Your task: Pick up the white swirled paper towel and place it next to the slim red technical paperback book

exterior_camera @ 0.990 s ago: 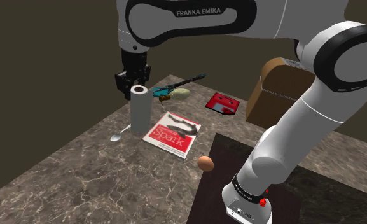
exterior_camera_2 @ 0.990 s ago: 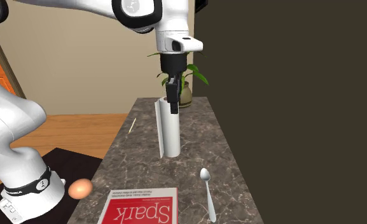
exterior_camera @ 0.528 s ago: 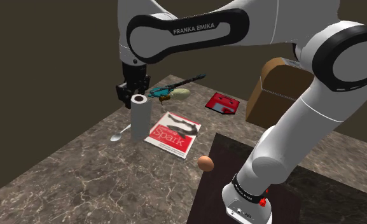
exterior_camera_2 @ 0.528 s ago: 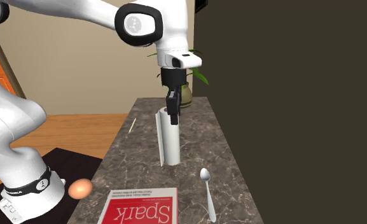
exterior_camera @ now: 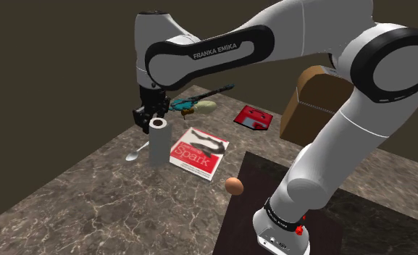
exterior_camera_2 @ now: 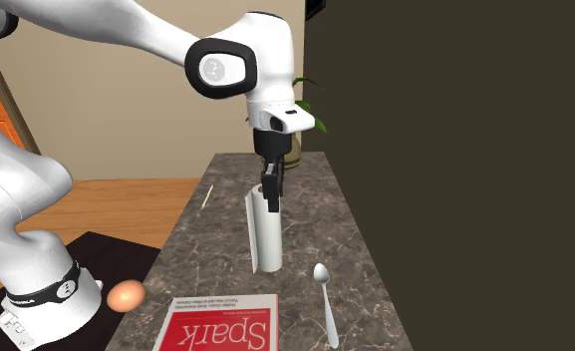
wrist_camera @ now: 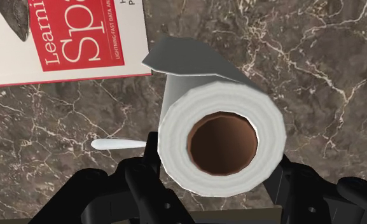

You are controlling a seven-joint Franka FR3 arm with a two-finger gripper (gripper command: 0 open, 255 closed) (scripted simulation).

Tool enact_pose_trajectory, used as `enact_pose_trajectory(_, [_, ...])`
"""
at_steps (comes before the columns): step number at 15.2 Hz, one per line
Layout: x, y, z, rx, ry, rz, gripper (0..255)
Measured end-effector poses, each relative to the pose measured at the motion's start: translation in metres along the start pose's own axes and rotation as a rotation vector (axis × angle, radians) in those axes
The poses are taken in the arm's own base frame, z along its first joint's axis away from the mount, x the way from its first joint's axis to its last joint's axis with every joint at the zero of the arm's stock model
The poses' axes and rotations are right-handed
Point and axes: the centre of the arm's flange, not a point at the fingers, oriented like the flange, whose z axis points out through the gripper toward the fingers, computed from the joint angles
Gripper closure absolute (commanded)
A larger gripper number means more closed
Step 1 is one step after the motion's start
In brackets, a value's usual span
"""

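White paper towel roll with a brown cardboard core (exterior_camera: 158, 142), upright on the dark veined marble countertop (exterior_camera: 91, 195), gripped near its top by the all-black two-finger gripper (exterior_camera: 150, 116). In the shoulder view, just left of the roll, a small white spoon (exterior_camera: 134, 154). Just right of it, the slim red-and-white paperback book (exterior_camera: 198, 151) lettered "Spark". Farther right, a brown egg (exterior_camera: 233, 185), then a brown box (exterior_camera: 308, 105). In the wrist view, black fingers (wrist_camera: 140, 188) pressed against both sides of the roll.

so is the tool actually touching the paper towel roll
Touching. In the wrist view the tool clasps the paper towel roll, its black fingers pressed against both sides with no gap.
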Motion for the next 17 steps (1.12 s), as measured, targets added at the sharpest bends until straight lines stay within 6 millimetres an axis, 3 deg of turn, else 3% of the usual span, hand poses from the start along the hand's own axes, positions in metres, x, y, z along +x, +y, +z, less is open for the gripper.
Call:
enact_pose_trajectory(6, [-0.001, -0.001, 0.03, 0.0, 0.0, 0.0, 255])
enact_pose_trajectory(13, [-0.001, -0.002, 0.036, 0.0, 0.0, 0.0, 255])
enact_pose_trajectory(14, [-0.001, -0.002, 0.036, 0.0, 0.0, 0.0, 0])
enact_pose_trajectory(17, [-0.001, -0.002, 0.036, 0.0, 0.001, 0.0, 0])
